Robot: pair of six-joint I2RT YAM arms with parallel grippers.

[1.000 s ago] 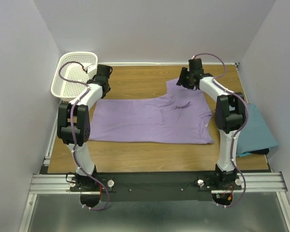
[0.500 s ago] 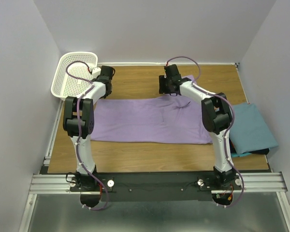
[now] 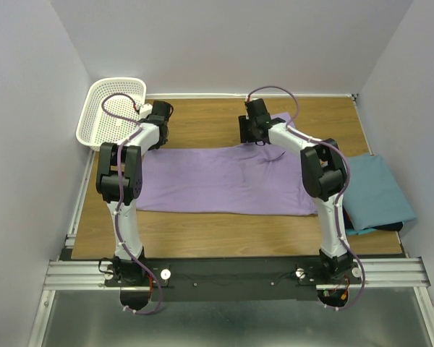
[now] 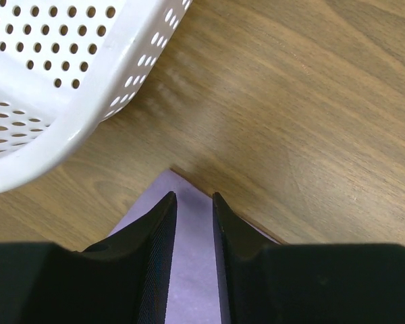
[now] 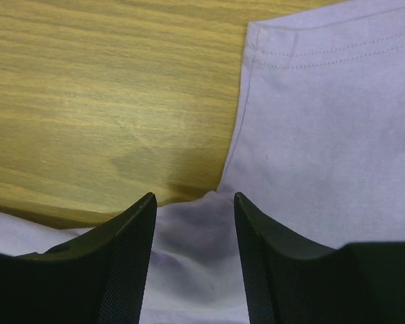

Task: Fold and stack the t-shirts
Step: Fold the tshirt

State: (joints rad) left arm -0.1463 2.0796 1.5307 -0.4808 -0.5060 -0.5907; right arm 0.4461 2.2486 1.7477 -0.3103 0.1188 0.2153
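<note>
From above: lavender t-shirt (image 3: 224, 181) flat across worktop (image 3: 202, 123), teal t-shirt (image 3: 380, 191) folded at right edge, white basket (image 3: 113, 81) far left, showing only perforated floor.

Left wrist: left gripper (image 4: 194, 197) jaws narrowly parted astride shirt's corner, near basket.

Right wrist: right gripper (image 5: 194, 197) jaws wider apart over sleeve's underarm, gripping nothing.

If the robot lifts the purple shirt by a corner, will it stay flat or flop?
Probably floppy: the lavender-purple cloth t-shirt shows soft creases near its middle. Its stitched hem looks thin, so it is likely light. Pushed, it would probably bunch like the pucker at the right hand.
</note>
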